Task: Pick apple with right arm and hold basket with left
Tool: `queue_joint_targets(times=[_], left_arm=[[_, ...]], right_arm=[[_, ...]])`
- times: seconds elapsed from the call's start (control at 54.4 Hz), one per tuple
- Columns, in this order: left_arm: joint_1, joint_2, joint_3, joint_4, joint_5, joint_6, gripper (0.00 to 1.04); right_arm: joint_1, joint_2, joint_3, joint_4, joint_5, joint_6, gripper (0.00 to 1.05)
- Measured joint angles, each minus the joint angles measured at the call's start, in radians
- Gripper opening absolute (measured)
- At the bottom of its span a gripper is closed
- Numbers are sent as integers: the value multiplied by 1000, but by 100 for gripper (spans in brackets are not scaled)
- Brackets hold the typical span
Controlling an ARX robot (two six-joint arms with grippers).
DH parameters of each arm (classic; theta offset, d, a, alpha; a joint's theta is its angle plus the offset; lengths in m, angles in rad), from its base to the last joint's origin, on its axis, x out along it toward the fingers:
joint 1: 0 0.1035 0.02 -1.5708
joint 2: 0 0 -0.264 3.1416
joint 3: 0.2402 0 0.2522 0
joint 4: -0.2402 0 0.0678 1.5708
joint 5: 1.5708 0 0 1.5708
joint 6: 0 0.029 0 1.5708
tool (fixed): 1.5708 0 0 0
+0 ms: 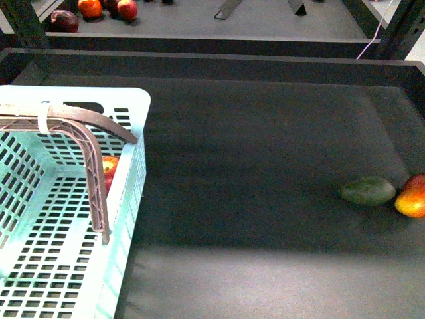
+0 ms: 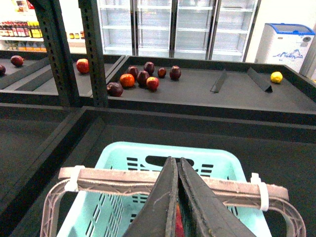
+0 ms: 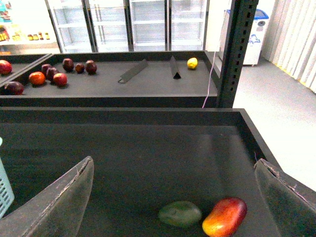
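Above the basket's brown swing handles, the left tool has its two dark fingers pressed together with no gap showing, just over the taped handle bars; whether they actually pinch a handle cannot be told from the left wrist view. Below the handles sits the pale turquoise basket, its slotted far wall and oval hand-hole facing the camera. From the front view the basket stands at the left of the dark surface, with its handles swung up and arching over the inside. The apple lies on the basket floor near the right-hand wall, partly hidden behind a handle strut.

The right tool is spread wide, one finger at each side of the right wrist view, with nothing between them. Beyond it, on the surface, a dark green oval fruit and a red-yellow elongated fruit lie just beside each other near the right edge, well apart from the basket. More red fruits rest on a farther shelf.
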Motion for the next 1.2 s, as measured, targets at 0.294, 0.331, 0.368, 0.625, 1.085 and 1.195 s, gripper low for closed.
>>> queue_joint_targets(times=[0.294, 0.331, 0.368, 0.625, 1.085, 1.195], left_arm=[[0, -167, 0, -159, 1, 3, 3], [0, -179, 0, -170, 0, 3, 3], [0, -196, 0, -186, 0, 3, 3], [0, -279, 0, -268, 0, 3, 3], [0, -503, 0, -500, 0, 3, 3], [0, -506, 0, -501, 0, 3, 3]], right_arm=[[0, 0, 0, 0, 0, 0, 96], [0, 0, 0, 0, 0, 0, 96], [0, 0, 0, 0, 0, 0, 96], [0, 0, 0, 0, 0, 0, 96], [0, 0, 0, 0, 0, 0, 96], [0, 0, 0, 0, 0, 0, 96]])
